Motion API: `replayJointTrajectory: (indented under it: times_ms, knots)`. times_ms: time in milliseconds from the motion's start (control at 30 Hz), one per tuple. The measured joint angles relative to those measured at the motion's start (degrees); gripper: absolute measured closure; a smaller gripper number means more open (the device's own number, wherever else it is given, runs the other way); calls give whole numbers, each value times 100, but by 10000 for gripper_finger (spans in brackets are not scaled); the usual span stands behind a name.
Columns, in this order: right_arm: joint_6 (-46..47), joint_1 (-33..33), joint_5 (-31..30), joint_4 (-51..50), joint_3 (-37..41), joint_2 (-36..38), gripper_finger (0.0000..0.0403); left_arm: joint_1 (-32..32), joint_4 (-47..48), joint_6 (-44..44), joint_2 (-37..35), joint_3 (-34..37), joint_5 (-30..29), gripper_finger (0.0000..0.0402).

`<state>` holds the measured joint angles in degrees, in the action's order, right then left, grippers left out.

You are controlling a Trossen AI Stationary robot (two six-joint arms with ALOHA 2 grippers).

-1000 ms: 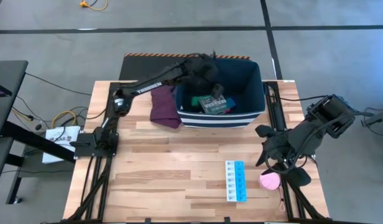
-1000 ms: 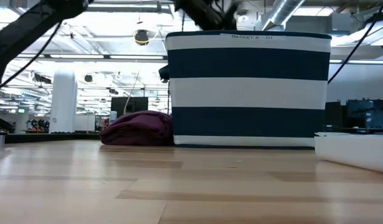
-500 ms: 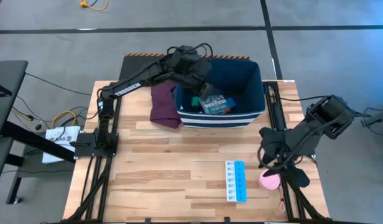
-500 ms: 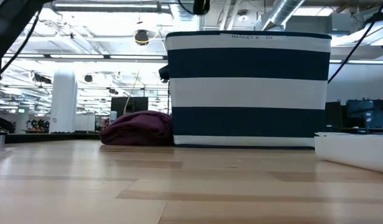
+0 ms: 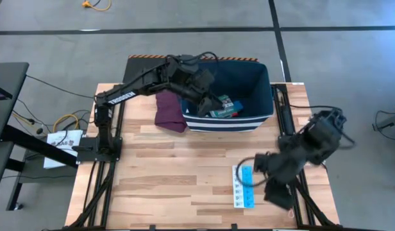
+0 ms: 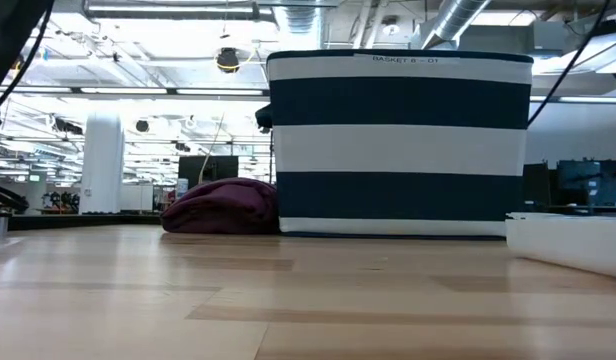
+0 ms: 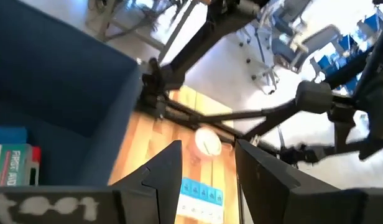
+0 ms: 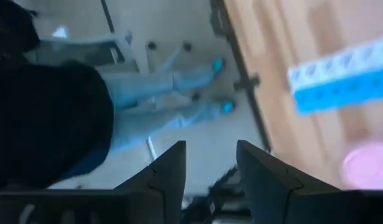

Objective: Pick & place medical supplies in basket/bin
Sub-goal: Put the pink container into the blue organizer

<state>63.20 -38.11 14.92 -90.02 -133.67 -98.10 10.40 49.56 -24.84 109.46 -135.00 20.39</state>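
Both jaws gape empty: left gripper (image 5: 213, 101) over the bin (image 5: 265, 90), right gripper (image 5: 265, 176) beside the pill strip (image 5: 243, 187).

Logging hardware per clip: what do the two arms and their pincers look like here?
Both arms are dark, jointed tubes. The left arm carries white lettering along one link and a looped black cable near its wrist. The right arm trails black cables too. Each pincer has two dark, angular, flat-faced fingers.

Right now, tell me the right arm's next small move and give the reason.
Probably bring the right gripper down over the blue-white pill strip with its fingers open as they are. The strip and the pink round roll lie on the table outside the bin, and the right gripper is beside them holding nothing.
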Motion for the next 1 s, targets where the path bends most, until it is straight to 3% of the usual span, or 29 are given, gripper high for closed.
replayJointTrajectory:
  times_ms: [133, 267, 500, 700, 800, 1000]
  knots:
    - [718, -257, 214, 1, 0, -297, 250, -134, 277, 197, -4, 0, 8, 264]
    - [1664, -570, -91, 2, 0, -616, 246, -259, 598, 457, -4, 0, 8, 264]
    - [3286, -1201, -129, 2, 0, -1126, 271, -438, 891, 556, -17, 0, 200, 264]
    - [3920, -1645, 181, 1, 0, -1266, 283, -549, 868, 579, -301, 2, 550, 264]
    - [3990, -1845, 470, 1, 0, -1266, 278, -649, 849, 602, -520, 2, 288, 264]
    - [4249, -2217, 470, 0, 0, -1266, 256, -884, 838, 719, -965, 0, -701, 264]
